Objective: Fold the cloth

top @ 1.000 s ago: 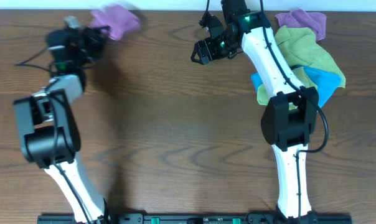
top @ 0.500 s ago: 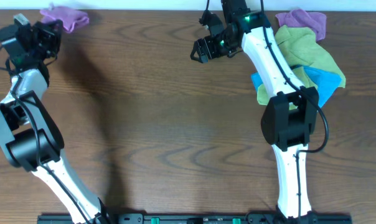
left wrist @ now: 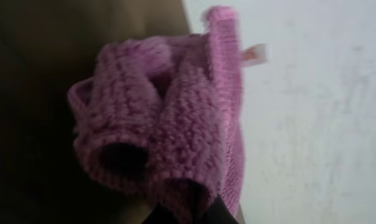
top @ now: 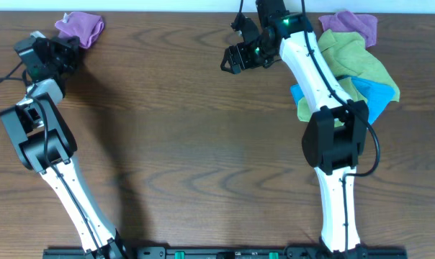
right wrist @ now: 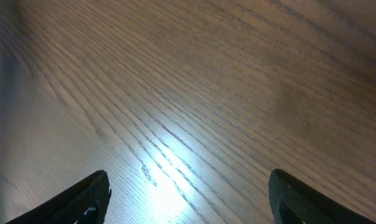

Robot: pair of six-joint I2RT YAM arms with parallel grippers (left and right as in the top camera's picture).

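The lilac-purple cloth point(top: 81, 27) is bunched up at the far left back of the table, right at the back edge. My left gripper point(top: 68, 44) is shut on it. In the left wrist view the cloth point(left wrist: 166, 124) fills the middle as a crumpled wad with a small tag, and its lower end is pinched between the dark fingertips point(left wrist: 183, 214). My right gripper point(top: 230, 62) is open and empty above bare wood at the back centre. In the right wrist view its two fingers are wide apart point(right wrist: 188, 202) over the tabletop.
A pile of cloths lies at the back right: a second purple cloth point(top: 356, 25), a lime-green cloth point(top: 354, 61) and a blue cloth point(top: 374, 97). The right arm reaches along its left side. The table's back edge point(top: 174, 10) meets a white surface.
My left gripper has swung the purple cloth from the back left-centre out to the far left corner, then a little back to the right. The right arm has not moved.
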